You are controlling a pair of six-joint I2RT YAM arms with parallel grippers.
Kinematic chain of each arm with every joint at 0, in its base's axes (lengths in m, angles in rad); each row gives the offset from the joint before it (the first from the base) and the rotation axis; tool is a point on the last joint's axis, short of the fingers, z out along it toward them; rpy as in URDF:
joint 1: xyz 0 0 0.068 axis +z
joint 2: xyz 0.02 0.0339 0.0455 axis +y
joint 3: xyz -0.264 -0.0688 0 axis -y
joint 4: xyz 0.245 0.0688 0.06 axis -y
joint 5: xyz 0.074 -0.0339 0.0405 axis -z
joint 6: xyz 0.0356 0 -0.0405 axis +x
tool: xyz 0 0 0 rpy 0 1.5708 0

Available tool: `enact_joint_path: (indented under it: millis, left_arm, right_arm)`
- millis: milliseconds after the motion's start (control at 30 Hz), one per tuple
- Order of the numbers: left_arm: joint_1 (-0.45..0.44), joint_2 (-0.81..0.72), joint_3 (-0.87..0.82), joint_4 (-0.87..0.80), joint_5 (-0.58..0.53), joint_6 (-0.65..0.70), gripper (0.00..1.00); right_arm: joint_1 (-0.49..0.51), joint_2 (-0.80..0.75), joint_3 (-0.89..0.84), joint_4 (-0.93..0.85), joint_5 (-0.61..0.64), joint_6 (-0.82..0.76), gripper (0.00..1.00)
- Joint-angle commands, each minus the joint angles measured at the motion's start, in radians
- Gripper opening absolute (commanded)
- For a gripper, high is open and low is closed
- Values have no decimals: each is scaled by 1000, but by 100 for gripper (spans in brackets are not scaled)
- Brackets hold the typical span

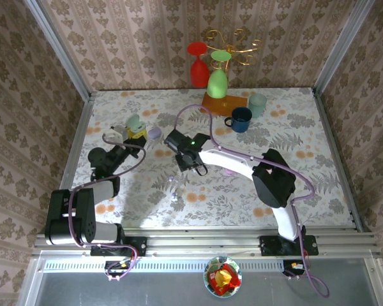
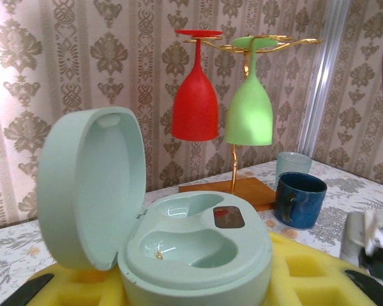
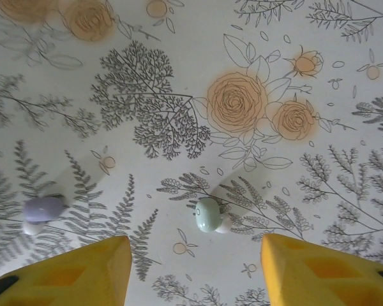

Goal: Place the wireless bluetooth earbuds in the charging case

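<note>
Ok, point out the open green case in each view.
Top external: green case left of centre, in the upper half.
Left wrist: green case in the lower middle, lid open to the left.
Shared landmark: blue mug, right of the case in both.

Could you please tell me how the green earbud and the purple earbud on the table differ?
The green earbud is mint; the purple earbud is pale lilac. The green earbud lies ahead of the open right hand's gap; the purple earbud sits off to the side, ahead of one finger. Both are tiny, glossy and lie on the tablecloth.
</note>
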Motion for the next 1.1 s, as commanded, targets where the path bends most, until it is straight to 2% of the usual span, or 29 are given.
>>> enact_joint_path:
  millis: [0,500,1067]
  left_arm:
    - [11,-21,-11,28,-15,-24,23]
    - [12,-24,-14,28,-7,-16,23]
    - [17,-42,-23,27,-10,4,23]
  right_arm:
    - [32,78,62,-158,177,5,53]
    - [60,242,179,-227,233,-17,39]
    - [59,331,285,-306,231,-69,33]
